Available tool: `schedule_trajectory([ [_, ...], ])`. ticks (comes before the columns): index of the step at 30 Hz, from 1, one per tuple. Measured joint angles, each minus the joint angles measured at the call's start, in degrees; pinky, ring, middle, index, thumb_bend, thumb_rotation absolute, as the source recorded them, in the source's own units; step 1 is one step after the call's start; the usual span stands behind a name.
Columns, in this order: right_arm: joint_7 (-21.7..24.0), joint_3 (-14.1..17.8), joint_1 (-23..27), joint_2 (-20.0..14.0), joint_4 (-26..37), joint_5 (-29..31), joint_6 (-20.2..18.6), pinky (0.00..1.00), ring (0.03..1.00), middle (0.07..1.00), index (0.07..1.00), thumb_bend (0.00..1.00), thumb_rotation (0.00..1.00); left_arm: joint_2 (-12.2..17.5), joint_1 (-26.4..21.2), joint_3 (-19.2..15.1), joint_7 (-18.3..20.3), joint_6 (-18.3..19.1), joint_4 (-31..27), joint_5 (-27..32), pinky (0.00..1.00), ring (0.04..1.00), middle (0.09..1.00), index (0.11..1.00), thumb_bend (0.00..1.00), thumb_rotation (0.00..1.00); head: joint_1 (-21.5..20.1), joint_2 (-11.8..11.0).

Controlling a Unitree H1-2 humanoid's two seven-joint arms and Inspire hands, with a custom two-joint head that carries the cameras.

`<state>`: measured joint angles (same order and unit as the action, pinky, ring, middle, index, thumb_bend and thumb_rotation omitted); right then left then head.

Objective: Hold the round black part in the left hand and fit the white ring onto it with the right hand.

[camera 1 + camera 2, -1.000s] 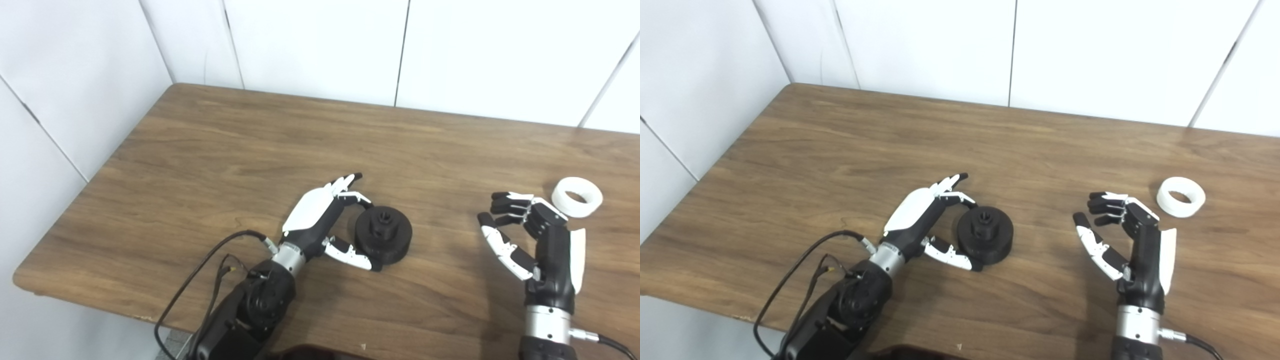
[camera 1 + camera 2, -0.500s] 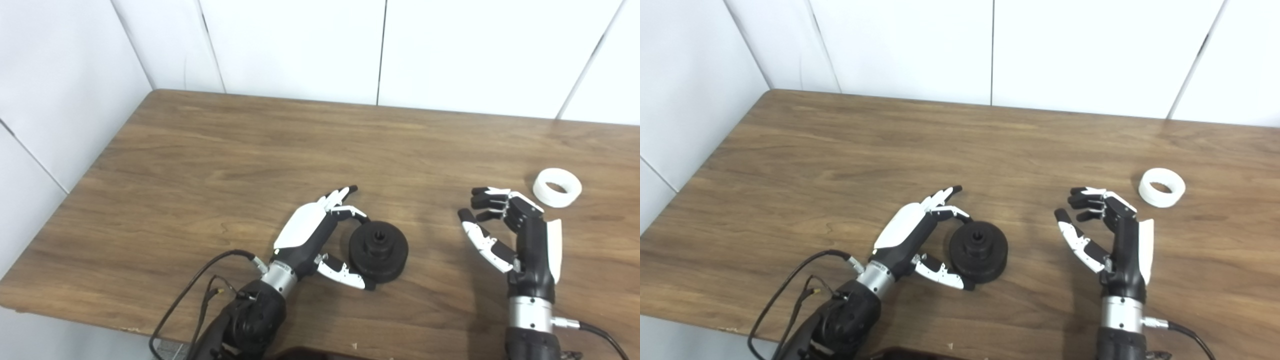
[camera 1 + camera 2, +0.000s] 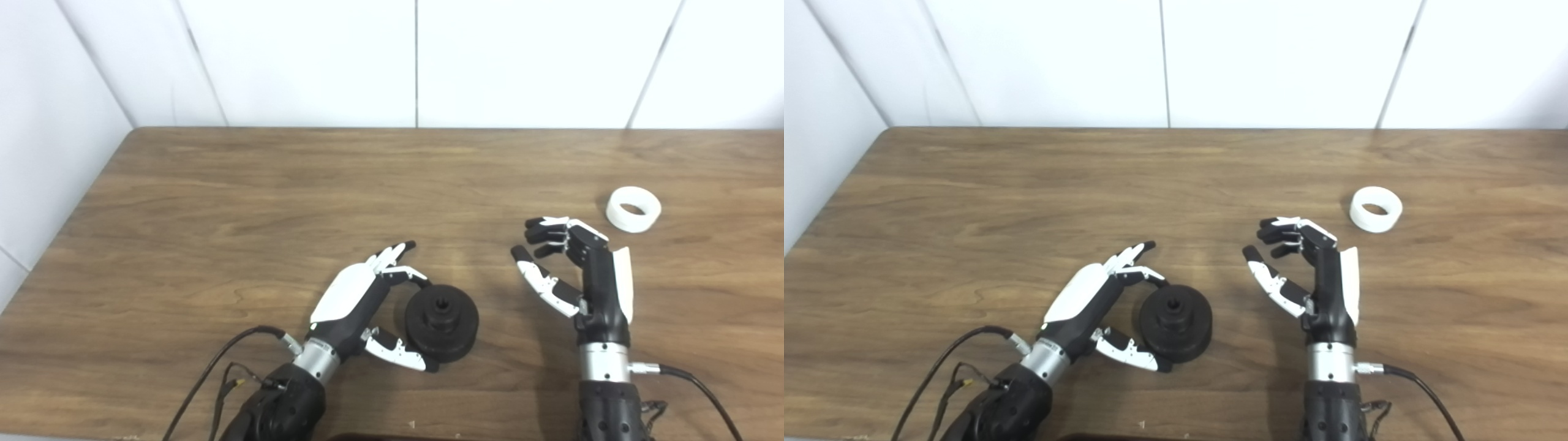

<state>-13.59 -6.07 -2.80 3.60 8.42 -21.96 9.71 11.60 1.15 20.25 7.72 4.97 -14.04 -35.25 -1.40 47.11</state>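
Note:
The round black part (image 3: 441, 321) lies flat on the wooden table (image 3: 245, 202), near the front edge, with its hub facing up. My left hand (image 3: 367, 300) is cupped against its left side: one finger curls over the far rim and the thumb lies along the near rim, while the other fingers point straight out. The part still rests on the table. The white ring (image 3: 633, 209) lies flat at the right. My right hand (image 3: 576, 269) stands partly curled just left of and nearer than the ring, apart from it, holding nothing.
White wall panels stand behind the table's far edge. The table's left edge (image 3: 833, 190) runs diagonally at the left. Black cables (image 3: 214, 373) trail from the left wrist, and another cable (image 3: 704, 392) trails from the right wrist.
The whole picture has shifted, so the camera has moved. My left hand and the black part have moved together nearer the front edge, away from the white ring; my right hand has barely moved relative to the ring.

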Motion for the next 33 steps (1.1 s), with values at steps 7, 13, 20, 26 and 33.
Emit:
schedule_trajectory([
  [7,-0.4,-0.8,-0.1,0.6,0.0,-1.0,-0.7,0.44,0.554,0.621,0.497,0.50,0.14,0.5,0.1,-1.2,0.3,-1.1,0.0,0.2,1.00,1.000,1.000,0.544,0.93,0.21,-8.4,-1.4],
  [13,-2.1,-2.5,-0.3,2.0,-0.5,-3.2,-0.7,0.47,0.569,0.620,0.497,0.50,0.14,2.0,0.5,-2.5,0.6,-2.1,0.0,1.6,1.00,1.000,1.000,0.552,0.93,0.20,-14.4,-2.3],
  [20,-3.3,-3.1,-0.1,3.2,-1.2,-4.2,-0.7,0.49,0.576,0.624,0.496,0.50,0.14,2.8,0.5,-3.7,1.7,-2.7,0.2,3.5,1.00,1.000,1.000,0.553,0.93,0.20,-15.6,-3.1],
  [26,-3.5,-3.1,0.2,3.2,-1.6,-4.2,-0.7,0.46,0.562,0.622,0.497,0.50,0.14,3.2,0.4,-4.4,2.2,-3.4,0.7,3.7,1.00,1.000,1.000,0.554,0.92,0.20,-16.1,-3.8],
  [33,-3.6,-3.1,0.7,2.8,-1.6,-6.2,-0.7,0.42,0.528,0.624,0.497,0.50,0.14,3.2,0.2,-4.8,2.3,-3.5,0.9,3.8,1.00,1.000,1.000,0.552,0.92,0.19,-18.0,-4.4],
])
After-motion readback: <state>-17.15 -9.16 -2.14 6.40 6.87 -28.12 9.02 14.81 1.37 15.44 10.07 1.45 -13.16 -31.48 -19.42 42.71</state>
